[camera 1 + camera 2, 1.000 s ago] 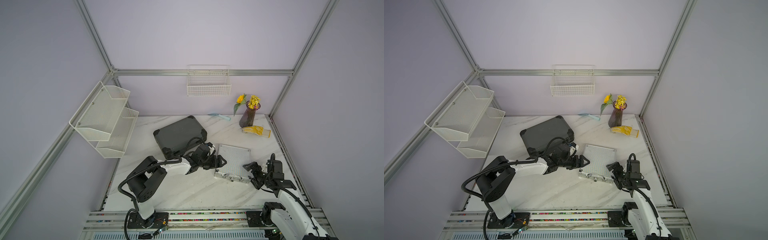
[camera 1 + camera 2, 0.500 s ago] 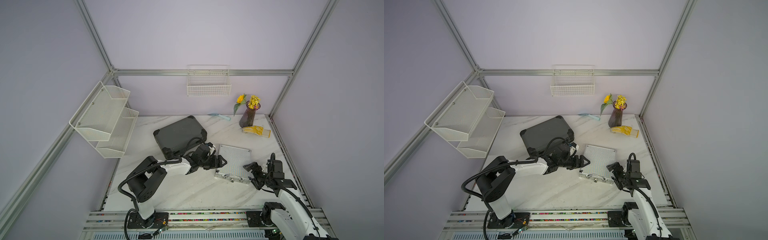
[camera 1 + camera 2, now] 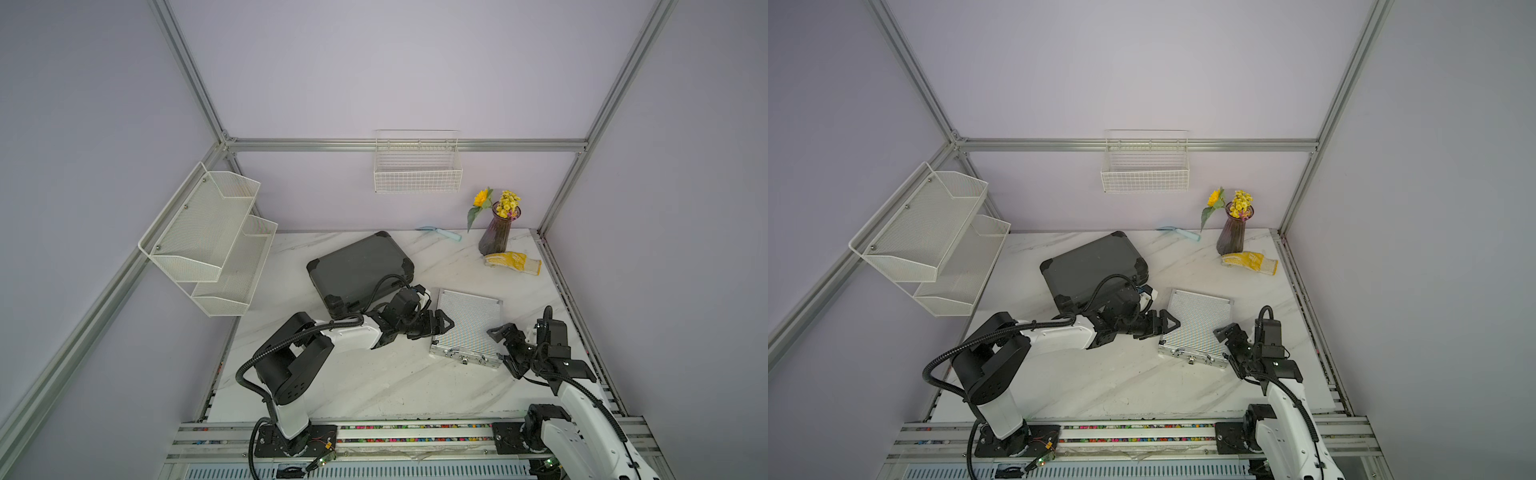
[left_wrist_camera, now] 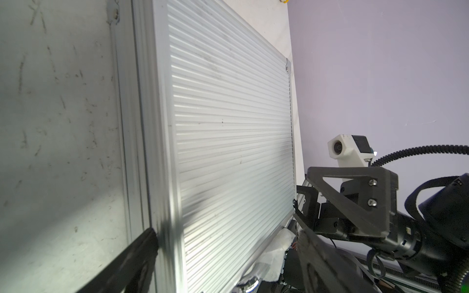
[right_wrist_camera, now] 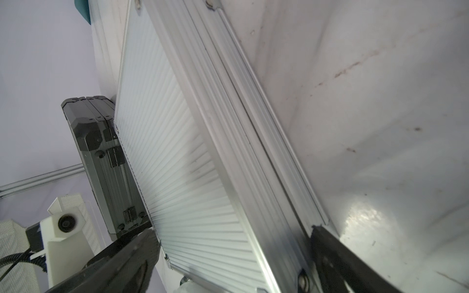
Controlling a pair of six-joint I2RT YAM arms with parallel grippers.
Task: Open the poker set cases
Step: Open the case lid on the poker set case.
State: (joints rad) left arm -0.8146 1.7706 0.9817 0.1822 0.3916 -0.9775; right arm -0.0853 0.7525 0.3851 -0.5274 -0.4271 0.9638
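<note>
Top views, silver case [image 3: 467, 326]: flat and closed on desk [image 3: 374, 386], latches [image 3: 465, 359] on the edge facing the robot, lying between both arms.
Top views, dark grey case [image 3: 357, 268]: closed, behind the left arm.
Top views, left end effector [image 3: 444, 325]: released, at the silver case's left side edge.
Top views, right end effector [image 3: 501, 347]: released wide, at the near right corner, closer to the latches.
Left wrist, silver case [image 4: 228, 139]: ribbed lid running straight ahead, one finger [image 4: 137, 256] low by the side wall.
Right wrist, silver case [image 5: 190, 165]: fingers [image 5: 337, 256] astride lid and side wall, grasping nothing visible.
Likely next: latches, reached from the right.
</note>
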